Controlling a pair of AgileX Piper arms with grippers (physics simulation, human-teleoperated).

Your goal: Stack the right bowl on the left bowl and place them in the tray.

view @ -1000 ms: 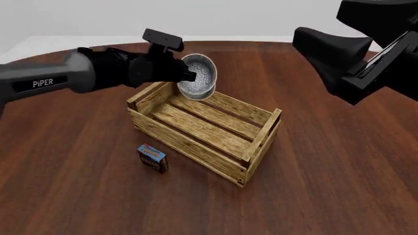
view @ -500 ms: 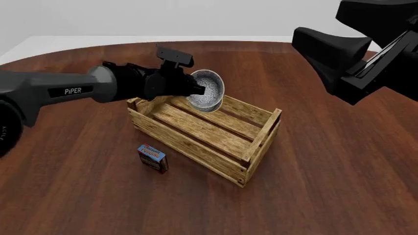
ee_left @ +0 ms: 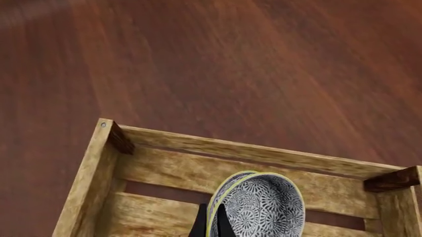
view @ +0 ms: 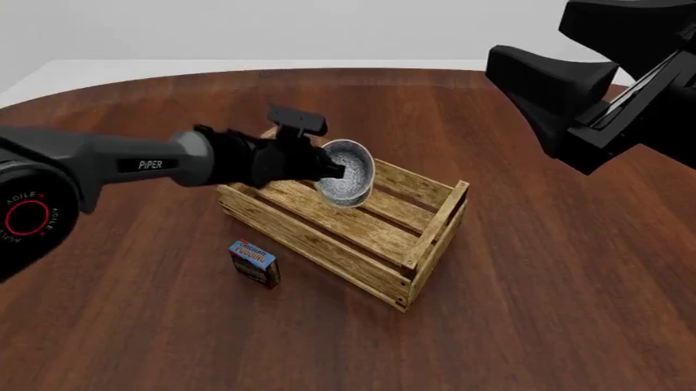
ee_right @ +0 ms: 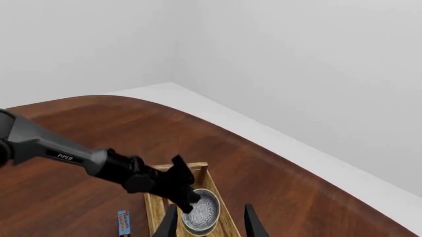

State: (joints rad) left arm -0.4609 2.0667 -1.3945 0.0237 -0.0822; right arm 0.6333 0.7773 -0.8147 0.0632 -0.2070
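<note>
Over the last second the stacked bowls [view: 345, 172], pinched by the rim in the left gripper [view: 329, 169], were carried from above the far wall of the tray [view: 426, 241] forward and downward, so that they were now held over the tray's interior, tilted on edge with the patterned inside facing the right arm's side. This was judged to mean that the stacking step was done and that only the lowering and release into the tray remained. In the left wrist view two nested rims [ee_left: 228, 192] could be told apart, with the slatted floor and far wall of the tray [ee_left: 197, 148] behind them, yet only the fingertip stubs of the gripper were shown, cut off at the frame's edge. Whether the bowls touched the floor slats could not be settled from any view. The right gripper [ee_right: 209, 222] was seen with its fingers spread and nothing between them, raised well apart from the tray. A small blue-and-red box [view: 254, 262] lay on the desk [view: 566, 309] just beside the tray; its label could be read as "PUDDING".
</note>
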